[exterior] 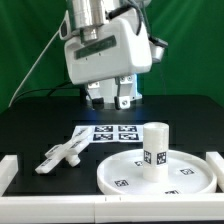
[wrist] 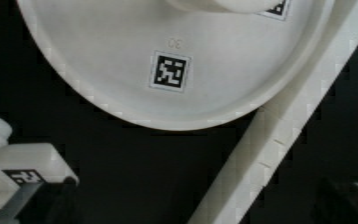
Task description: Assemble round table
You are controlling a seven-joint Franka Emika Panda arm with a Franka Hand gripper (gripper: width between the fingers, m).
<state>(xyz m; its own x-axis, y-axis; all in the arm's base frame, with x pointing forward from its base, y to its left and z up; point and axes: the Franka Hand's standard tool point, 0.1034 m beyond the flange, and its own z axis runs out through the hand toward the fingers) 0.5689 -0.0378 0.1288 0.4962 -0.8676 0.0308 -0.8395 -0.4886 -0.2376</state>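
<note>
The round disc top (exterior: 155, 175) lies flat at the front on the exterior view's right, and the short thick leg (exterior: 154, 147) stands upright on it. The cross-shaped foot (exterior: 62, 155) lies loose on the black table to its left. My gripper (exterior: 111, 100) hangs open and empty above the front of the table, in front of the marker board and apart from all parts. In the wrist view the disc top (wrist: 140, 50) fills the upper part, the leg's base (wrist: 247, 5) shows at the edge, and part of the foot (wrist: 16, 160) is in a corner. The gripper (wrist: 194, 212) holds nothing.
The marker board (exterior: 110, 133) lies flat behind the gripper and the disc. White rails border the table at the exterior view's left (exterior: 8, 170) and right (exterior: 214, 165). A white rail (wrist: 274, 140) runs beside the disc in the wrist view.
</note>
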